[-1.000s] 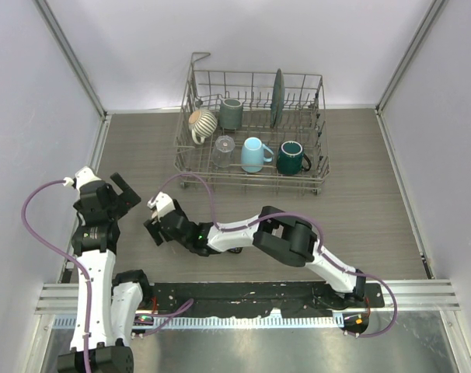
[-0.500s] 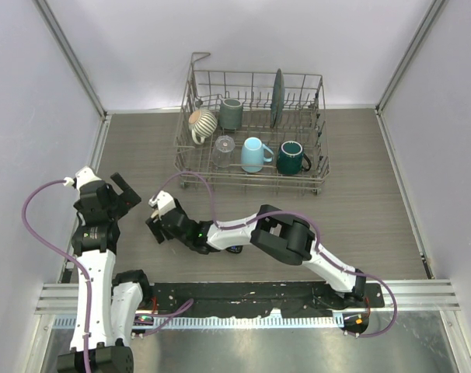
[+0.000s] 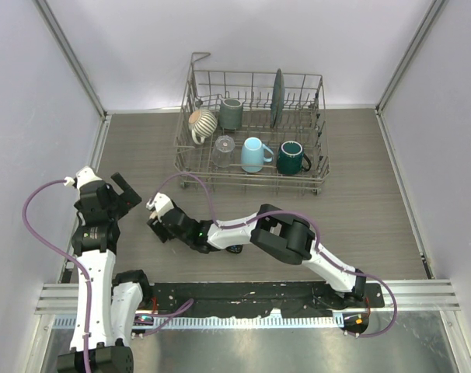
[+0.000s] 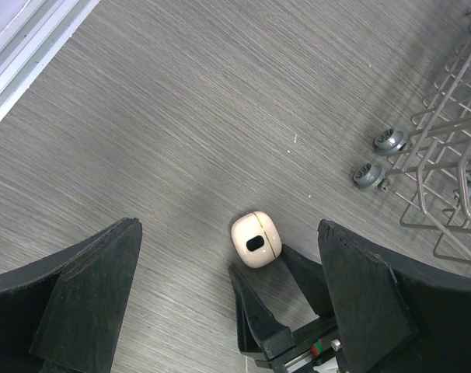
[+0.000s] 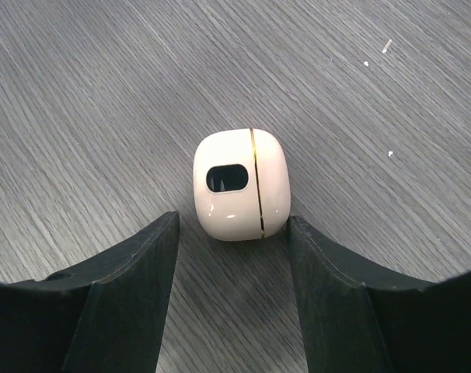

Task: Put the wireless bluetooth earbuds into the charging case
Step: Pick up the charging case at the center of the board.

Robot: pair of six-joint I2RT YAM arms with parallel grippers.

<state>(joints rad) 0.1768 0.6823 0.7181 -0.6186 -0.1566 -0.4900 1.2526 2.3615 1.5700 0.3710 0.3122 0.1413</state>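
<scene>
From above: dish rack (image 3: 251,180) at far centre, holding mugs (image 3: 255,154), a glass (image 3: 225,144) and an upright plate (image 3: 277,97). Desk (image 3: 360,225) walled left, right and far. Left gripper (image 3: 129,187) near left wall, spread wide, empty. Right gripper (image 3: 153,227) just right of it, low over desk.

Left wrist: closed cream charging case (image 4: 256,240) lying on desk; rack wheels (image 4: 389,141) well right.

Right wrist: half spread, fingers (image 5: 134,272) flanking case, not clamped.

Bright, even, diffuse light; soft shadow beneath the right gripper (image 5: 232,227); all views sharp.
</scene>
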